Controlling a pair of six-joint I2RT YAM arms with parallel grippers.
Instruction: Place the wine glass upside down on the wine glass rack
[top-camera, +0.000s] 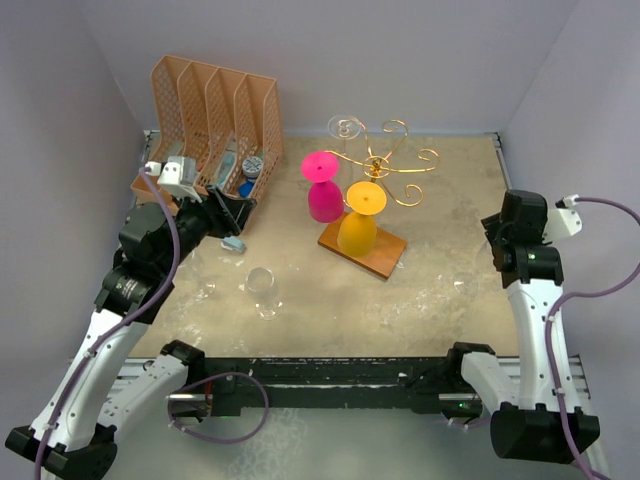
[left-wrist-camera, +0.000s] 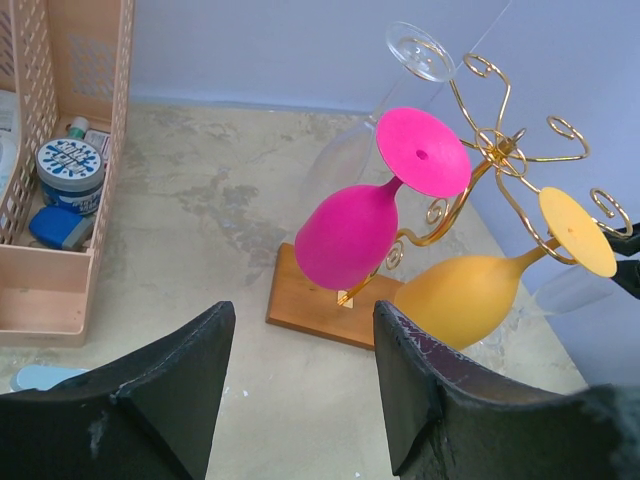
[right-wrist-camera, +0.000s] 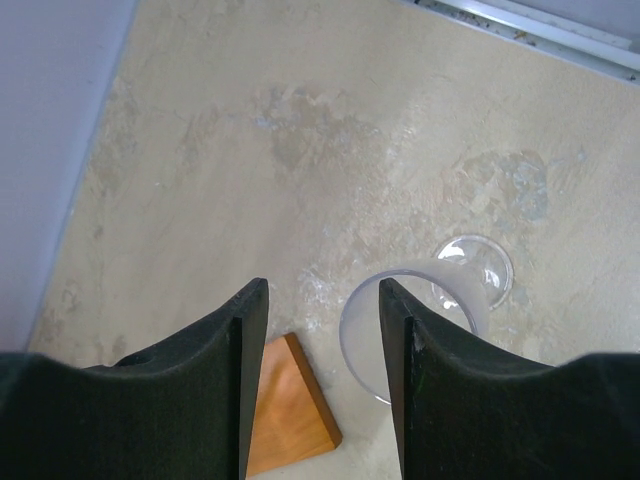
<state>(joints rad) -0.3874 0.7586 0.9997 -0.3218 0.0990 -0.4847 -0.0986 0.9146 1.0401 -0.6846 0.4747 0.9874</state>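
**A:** Where is the wine glass?

**B:** Overhead, a clear wine glass (top-camera: 262, 290) stands on the tabletop (top-camera: 440, 320). It is at seven o'clock from the wine glass rack (top-camera: 376, 165) and well apart from it. Neither wrist view shows it.

**A:** And the rack?

**B:** A pink glass (top-camera: 323, 198) and a yellow glass (top-camera: 358, 228) hang on it upside down. The left wrist view shows more clearly a third clear glass (left-wrist-camera: 420, 50) hooked at the back, its bowl nearly invisible.

**A:** The claws?

**B:** The left claw (left-wrist-camera: 302, 322) is released, with nothing between its fingers. An orange file organizer (left-wrist-camera: 60, 200) is at its ten o'clock. The right claw (right-wrist-camera: 322, 290) is released too. Its own view shows a second clear glass (right-wrist-camera: 415, 315) on the tabletop beyond the gap, at four o'clock. One finger partly hides that glass's rim, and a corner of the wooden base (right-wrist-camera: 285, 400) lies near it. Overhead, that glass is only a faint shimmer, and the right claw's fingertips show at the left side of the wrist.
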